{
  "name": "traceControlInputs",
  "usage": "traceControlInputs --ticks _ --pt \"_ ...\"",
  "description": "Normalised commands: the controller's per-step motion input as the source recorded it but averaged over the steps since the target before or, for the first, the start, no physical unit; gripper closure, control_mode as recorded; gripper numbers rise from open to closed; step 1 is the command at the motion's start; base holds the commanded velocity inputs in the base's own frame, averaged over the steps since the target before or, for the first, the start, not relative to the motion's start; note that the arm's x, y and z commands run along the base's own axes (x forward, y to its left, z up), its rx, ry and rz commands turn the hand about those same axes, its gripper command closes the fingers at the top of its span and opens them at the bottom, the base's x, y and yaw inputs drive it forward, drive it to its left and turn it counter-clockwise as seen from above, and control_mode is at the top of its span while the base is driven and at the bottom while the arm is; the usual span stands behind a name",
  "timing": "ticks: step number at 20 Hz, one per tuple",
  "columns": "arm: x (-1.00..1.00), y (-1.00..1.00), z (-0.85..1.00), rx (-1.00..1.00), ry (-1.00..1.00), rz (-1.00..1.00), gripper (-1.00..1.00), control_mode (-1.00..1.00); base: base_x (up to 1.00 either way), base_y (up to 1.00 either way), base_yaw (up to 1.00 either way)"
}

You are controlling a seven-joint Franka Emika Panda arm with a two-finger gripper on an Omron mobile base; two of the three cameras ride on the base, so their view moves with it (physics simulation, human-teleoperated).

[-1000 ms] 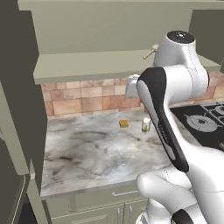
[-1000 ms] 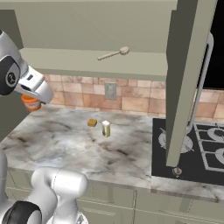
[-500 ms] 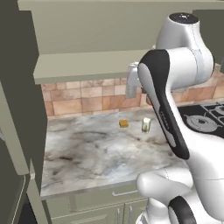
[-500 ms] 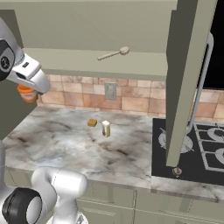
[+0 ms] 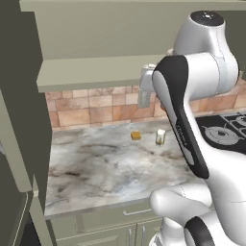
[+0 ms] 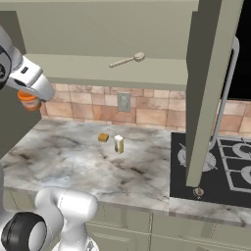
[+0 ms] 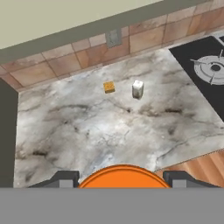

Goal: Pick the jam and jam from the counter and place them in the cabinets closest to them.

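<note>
1. The gripper (image 7: pixel 117 178) pinches an orange-lidded jam jar (image 6: pixel 28 99) between its fingers, high above the counter (image 6: pixel 83 162).
2. A spoon (image 6: pixel 127 60) lies on the open cabinet shelf (image 6: pixel 103 73).

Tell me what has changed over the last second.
The claw, shut on the orange-lidded jar, has carried it up and back toward the robot. The grip is unchanged. The small orange block and pale jar have stayed put on the counter.
</note>
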Motion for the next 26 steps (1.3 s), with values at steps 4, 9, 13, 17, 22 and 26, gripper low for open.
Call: traceControlInputs --ticks 4,9,13,17,22,26 --pt "0.09 0.0 0.09 0.0 -0.08 0.0 1.0 -1.0 0.0 0.0 0.0" --pt "0.02 0.0 0.25 0.01 -0.03 -0.02 1.0 -1.0 0.0 0.0 0.0" --pt "0.0 0.0 0.33 0.03 -0.02 -0.04 1.0 -1.0 0.0 0.0 0.0" --pt "0.09 0.0 0.28 0.01 -0.01 -0.04 1.0 -1.0 0.0 0.0 0.0" --pt "0.21 0.0 0.08 -0.01 -0.04 -0.01 1.0 -1.0 0.0 0.0 0.0" --pt "0.03 0.0 0.0 -0.02 -0.08 0.0 1.0 -1.0 0.0 0.0 0.0"
